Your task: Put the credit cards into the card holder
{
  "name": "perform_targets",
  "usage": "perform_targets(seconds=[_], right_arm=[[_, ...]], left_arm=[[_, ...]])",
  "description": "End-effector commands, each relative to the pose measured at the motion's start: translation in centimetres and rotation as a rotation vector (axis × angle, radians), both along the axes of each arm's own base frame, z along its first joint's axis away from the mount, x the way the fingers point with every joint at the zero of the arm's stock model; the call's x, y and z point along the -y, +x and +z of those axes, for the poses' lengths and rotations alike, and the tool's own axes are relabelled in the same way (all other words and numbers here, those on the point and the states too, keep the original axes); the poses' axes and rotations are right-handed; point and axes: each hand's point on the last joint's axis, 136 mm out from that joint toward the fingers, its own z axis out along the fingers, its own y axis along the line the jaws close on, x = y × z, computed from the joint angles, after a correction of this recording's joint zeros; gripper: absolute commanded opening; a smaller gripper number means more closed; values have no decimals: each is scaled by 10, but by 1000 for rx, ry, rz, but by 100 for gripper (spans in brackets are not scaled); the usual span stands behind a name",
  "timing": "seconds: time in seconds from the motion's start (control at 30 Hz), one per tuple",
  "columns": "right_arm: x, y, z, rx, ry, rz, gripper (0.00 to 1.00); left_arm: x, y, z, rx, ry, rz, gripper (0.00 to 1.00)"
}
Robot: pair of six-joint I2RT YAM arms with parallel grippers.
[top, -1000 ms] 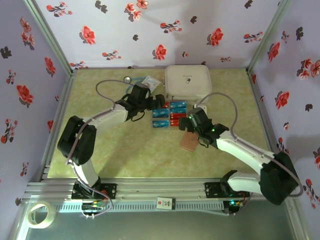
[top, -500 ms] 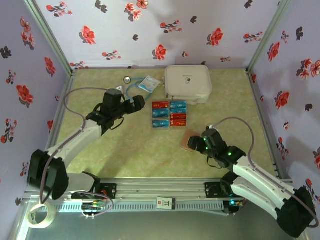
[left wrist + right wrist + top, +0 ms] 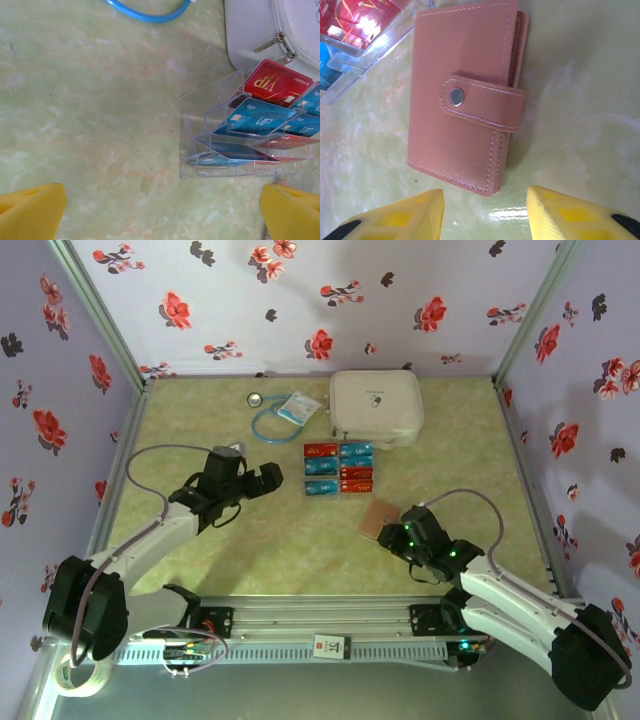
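The left gripper (image 3: 262, 478) hovers over the pale green marbled table (image 3: 200, 430). Its yellow fingers (image 3: 30, 210) are spread wide and grip nothing. To its right, the red and blue credit cards (image 3: 338, 469) stand tilted in the tiers of a clear plastic rack (image 3: 192, 130), just beside the white rounded zip case (image 3: 376, 406). Nearer the arm bases, the pinkish-brown leather-like card holder (image 3: 379, 517) lies flat on the table, folded shut, with its snap strap (image 3: 480, 102) fastened. The right gripper (image 3: 388, 532) sits just short of the holder's near edge, jaws partly open, not touching it.
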Motion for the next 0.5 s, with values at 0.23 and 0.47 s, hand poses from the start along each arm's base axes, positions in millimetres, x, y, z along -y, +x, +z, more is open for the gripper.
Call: perform_targets(seconds=[0.23,0.47], right_arm=[[-6,10,-6,2,24,-30,49],[-10,15,-15,-10,30,-36,47]], left_arm=[[10,-4,-4,-10,-11,-19,100],[13,-4,-5,-12,-9,-29,100]])
